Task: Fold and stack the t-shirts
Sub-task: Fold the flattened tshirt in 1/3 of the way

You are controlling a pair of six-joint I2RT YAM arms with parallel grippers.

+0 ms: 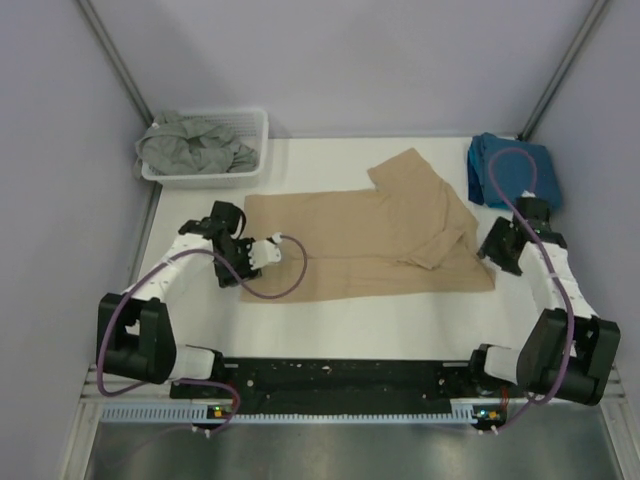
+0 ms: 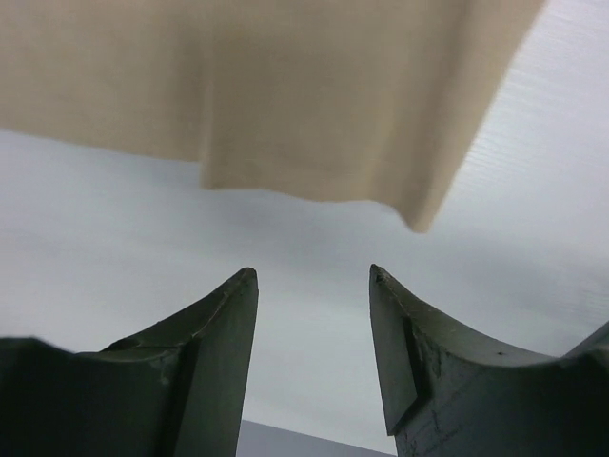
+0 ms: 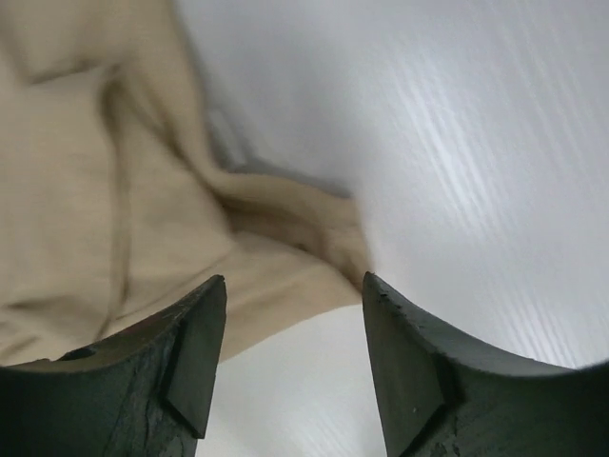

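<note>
A tan t-shirt (image 1: pixel 370 235) is seen spread out at the middle of a white table (image 1: pixel 400 330). One sleeve is pointed toward the far side, and the cloth is rumpled near its right end. A teal-blue t-shirt (image 1: pixel 510 175) is laid at the far right corner of the table, apart from the tan one. A grey-green t-shirt (image 1: pixel 195 145) is heaped inside a white slatted basket (image 1: pixel 255 125) at the far left corner.

The left gripper (image 1: pixel 262 250) is held at the left end of the tan shirt. In the left wrist view its dark fingers (image 2: pixel 224 324) are spread apart with nothing between them. Only bare table is seen in the gap, and a corner of the tan cloth lies just beyond the tips.

The right gripper (image 1: pixel 493 247) is placed just beside the right edge of the same shirt. In the right wrist view its fingers (image 3: pixel 400 343) are likewise parted and nothing is gripped. Bunched tan cloth is seen ahead and to one side of the tips, with white tabletop on the other. The left gripper does not touch the cloth, but whether the right gripper touches it cannot be told from these views.
</note>
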